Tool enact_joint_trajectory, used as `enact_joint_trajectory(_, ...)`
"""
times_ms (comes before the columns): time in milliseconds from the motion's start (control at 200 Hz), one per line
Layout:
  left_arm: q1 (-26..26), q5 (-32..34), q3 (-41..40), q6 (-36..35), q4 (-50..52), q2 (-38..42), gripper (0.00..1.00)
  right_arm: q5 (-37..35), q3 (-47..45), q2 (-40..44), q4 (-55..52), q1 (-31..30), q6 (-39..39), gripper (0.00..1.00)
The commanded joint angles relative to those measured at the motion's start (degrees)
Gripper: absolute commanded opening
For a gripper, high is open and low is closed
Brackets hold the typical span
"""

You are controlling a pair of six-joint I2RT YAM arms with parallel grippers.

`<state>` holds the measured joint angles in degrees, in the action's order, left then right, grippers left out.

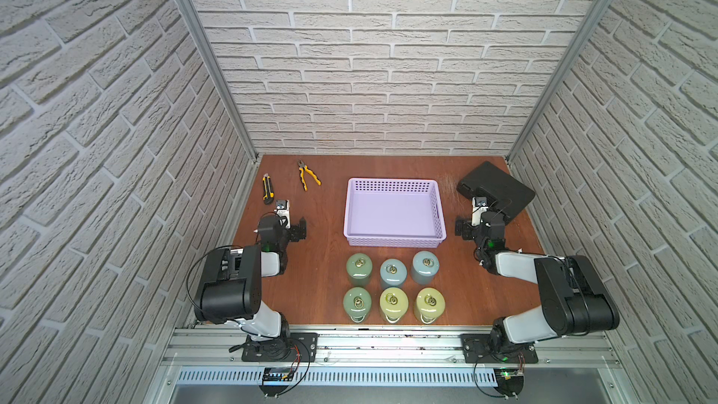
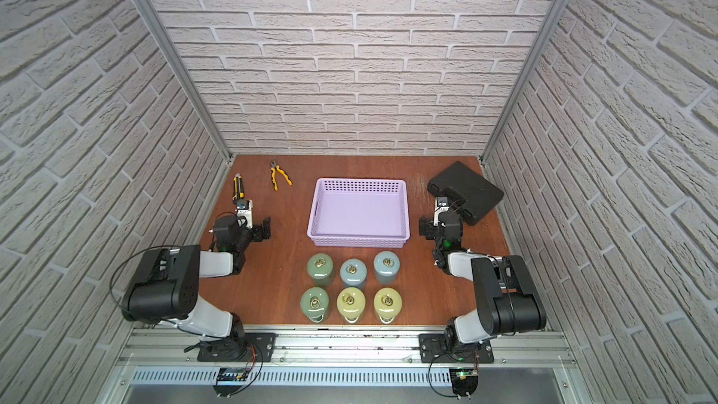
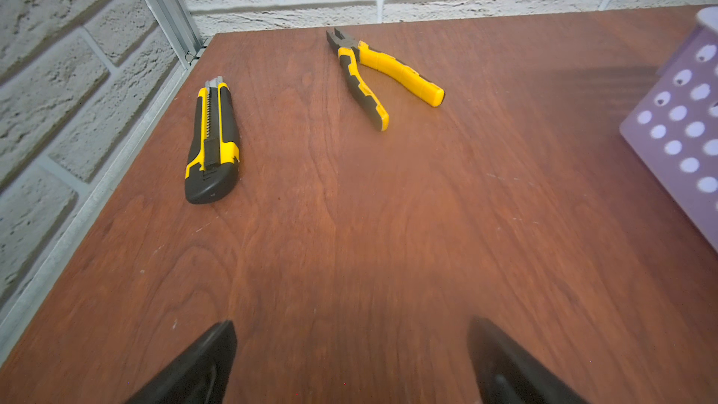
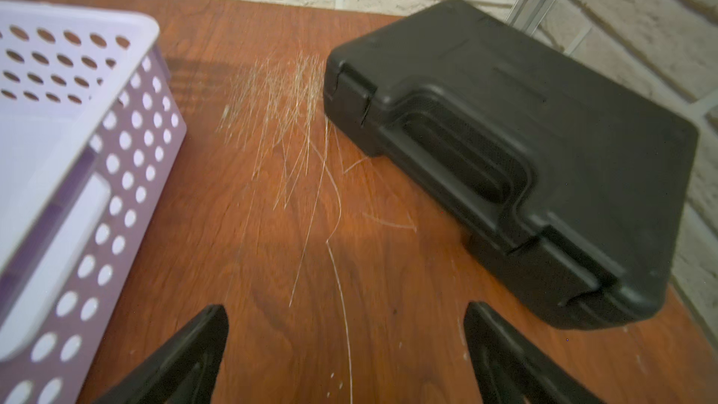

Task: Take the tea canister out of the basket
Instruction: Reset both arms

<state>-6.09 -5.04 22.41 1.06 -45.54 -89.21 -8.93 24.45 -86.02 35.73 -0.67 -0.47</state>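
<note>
Basket (image 1: 393, 242) sits empty at table centre, folks, and all six tea canisters (image 1: 393, 272) stand upright at its 6 o'clock in two neat rows of three on the wooden table (image 1: 318, 266), clear of the lavender wall, so the unloading looks finished to me. Left gripper (image 3: 351, 328) at the basket's 9 o'clock and right gripper (image 4: 344, 310) at its 3 o'clock both gape wide with nothing between the jaws, seemingly parked aside to keep the lane free. Utility knife (image 3: 213, 141) and pliers (image 3: 373, 71) lie idle near 10 o'clock, black case (image 4: 524, 157) near 2 o'clock, and no brand, label or lettering is readable anywhere.
</note>
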Motion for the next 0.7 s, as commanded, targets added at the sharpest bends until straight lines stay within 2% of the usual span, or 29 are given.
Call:
enact_joint_trajectory(0,0.13,-0.01,0.53,-0.53,-3.41,0.42,0.98,2.66,0.06,-0.40,8.49,0.48,0.08,0.99)
enact_joint_trajectory(80,0.18,-0.05,0.53,-0.53,-3.33,0.43,0.98,2.45,-1.14,-1.48,11.78,0.61,0.14,0.99)
enact_joint_trajectory(695,0.19,-0.01,0.53,-0.53,-3.29,0.43,0.98,2.20,-1.42,-0.82,11.56,0.39,0.09,0.99)
